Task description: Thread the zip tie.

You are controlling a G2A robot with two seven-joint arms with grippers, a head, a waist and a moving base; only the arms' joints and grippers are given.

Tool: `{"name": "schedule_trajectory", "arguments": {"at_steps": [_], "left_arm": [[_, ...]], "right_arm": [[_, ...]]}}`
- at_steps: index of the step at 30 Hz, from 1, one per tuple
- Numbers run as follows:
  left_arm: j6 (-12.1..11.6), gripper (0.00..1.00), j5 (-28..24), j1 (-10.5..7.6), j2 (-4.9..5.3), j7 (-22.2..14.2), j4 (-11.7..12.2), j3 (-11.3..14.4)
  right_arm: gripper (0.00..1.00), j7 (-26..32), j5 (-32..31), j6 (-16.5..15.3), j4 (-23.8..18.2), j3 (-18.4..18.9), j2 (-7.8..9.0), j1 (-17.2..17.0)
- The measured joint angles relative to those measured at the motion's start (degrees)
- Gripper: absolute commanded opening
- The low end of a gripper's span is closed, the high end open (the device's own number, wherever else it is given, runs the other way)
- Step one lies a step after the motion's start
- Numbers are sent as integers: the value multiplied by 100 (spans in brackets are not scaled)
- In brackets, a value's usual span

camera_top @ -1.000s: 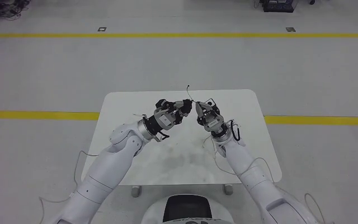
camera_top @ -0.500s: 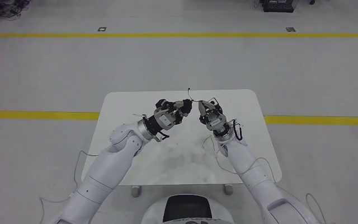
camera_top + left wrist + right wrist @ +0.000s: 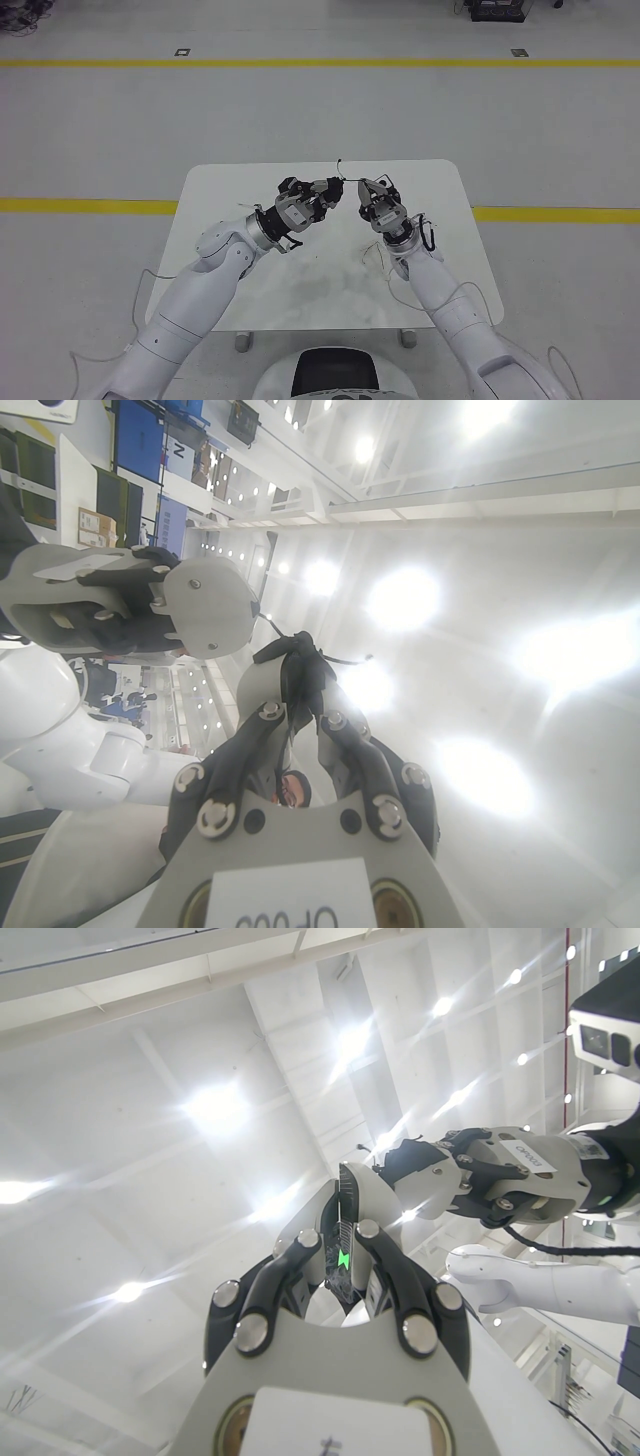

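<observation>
A thin black zip tie [image 3: 339, 165] is held in the air above the white table [image 3: 230, 200], between my two grippers. My left gripper [image 3: 335, 187] is shut on its thicker part [image 3: 300, 647], and a short tail [image 3: 345, 660] sticks out past the fingers. My right gripper [image 3: 362, 186] stands just to the right of it, fingers shut, with a thin stretch of the strap [image 3: 270, 626] running from its tip [image 3: 252, 615] to the left gripper. In the right wrist view the right gripper [image 3: 345, 1178] points up, with the left gripper [image 3: 395, 1155] close beside it and the tie's tip [image 3: 361, 1147] between them.
Both forearms hang over the sides of the table. A few thin pale strands [image 3: 368, 255] lie on the table under the right arm. Grey floor with yellow lines [image 3: 100, 205] surrounds the table.
The right gripper has drawn a little to the right, away from the left gripper. The left gripper has kept still with the zip tie in it.
</observation>
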Motion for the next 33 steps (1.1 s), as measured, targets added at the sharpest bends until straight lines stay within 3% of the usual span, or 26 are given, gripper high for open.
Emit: {"name": "schedule_trajectory", "arguments": {"at_steps": [33], "left_arm": [[0,0,0,0,0,0,0,0]], "right_arm": [[0,0,25,-127,35,123,16,-26]]}}
